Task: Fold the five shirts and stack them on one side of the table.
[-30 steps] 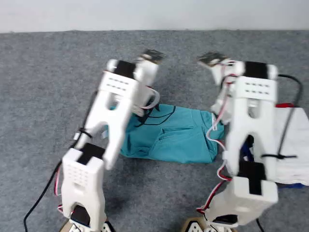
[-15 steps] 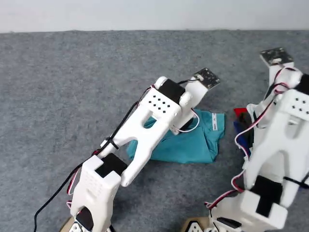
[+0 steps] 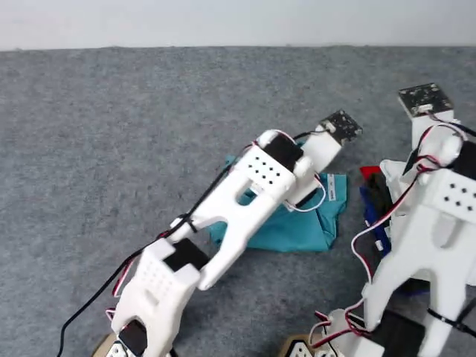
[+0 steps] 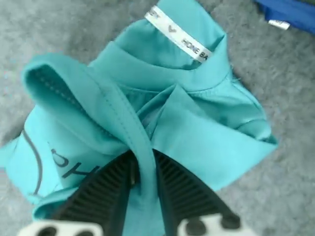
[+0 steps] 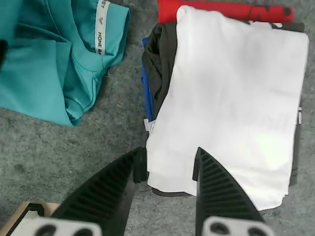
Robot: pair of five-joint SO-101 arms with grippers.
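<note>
Nearest, the left gripper (image 4: 142,169) is clenched on a raised ridge of the teal shirt (image 4: 206,128), with the cloth pinched between its jaws. The shirt lies bunched and loosely doubled on the grey table (image 3: 111,134), its collar label turned up and its edges not squared. The right gripper (image 5: 165,164) hangs released, jaws apart and holding nothing, above the near edge of the stack. That stack sits on the right side of the table, just beside the teal shirt but apart from it. A white shirt (image 5: 236,98) is folded on top, and a dark shirt (image 5: 160,54), a blue shirt (image 5: 146,105) and a red shirt (image 5: 216,9) show at its edges beneath. By my reckoning four of the five are folded and stacked; the teal one is the last, and it wants its fold finished and a lift onto the white shirt
</note>
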